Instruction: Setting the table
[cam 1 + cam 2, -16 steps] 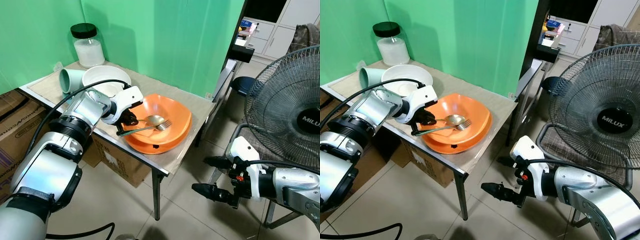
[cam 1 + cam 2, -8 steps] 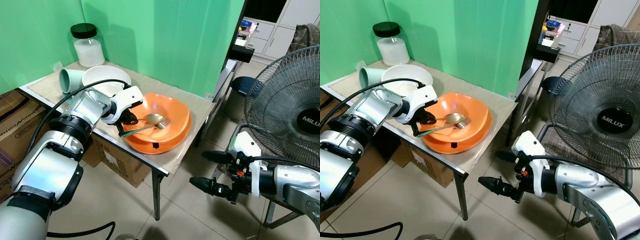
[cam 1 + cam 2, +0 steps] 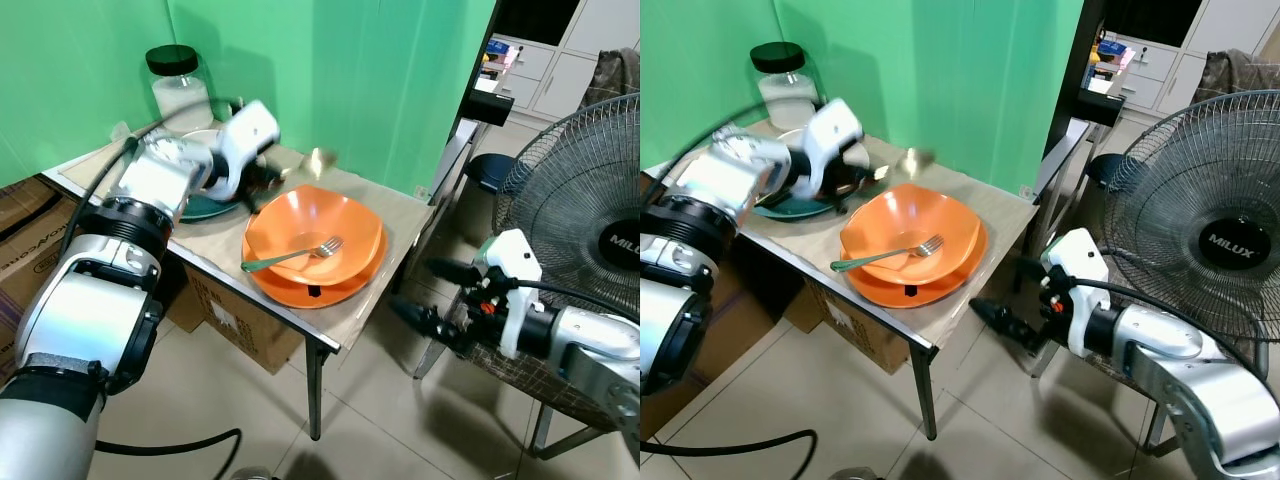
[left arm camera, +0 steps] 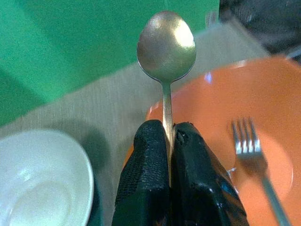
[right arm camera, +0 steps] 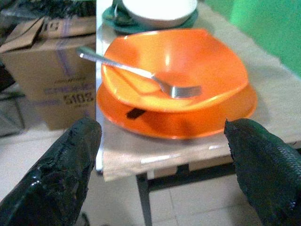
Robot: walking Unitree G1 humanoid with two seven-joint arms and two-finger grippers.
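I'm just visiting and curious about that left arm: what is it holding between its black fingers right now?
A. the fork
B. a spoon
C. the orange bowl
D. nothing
B: the left wrist view shows the left gripper pinching the handle of a spoon, while the fork lies in the orange bowl.

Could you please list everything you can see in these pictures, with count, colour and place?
spoon: one, gold, clamped in the left tool above the table
fork: one, silver, lying in the orange bowl
orange bowl: one, on the orange plate
orange plate: one, near the table's front edge
white bowl: one, on a dark green plate
jar: one, glass, black lid, table's far corner
table: one, beige
fan: one, dark, on the right
cardboard boxes: brown, under the table
left tool: black
right tool: black, open, raised beside the table
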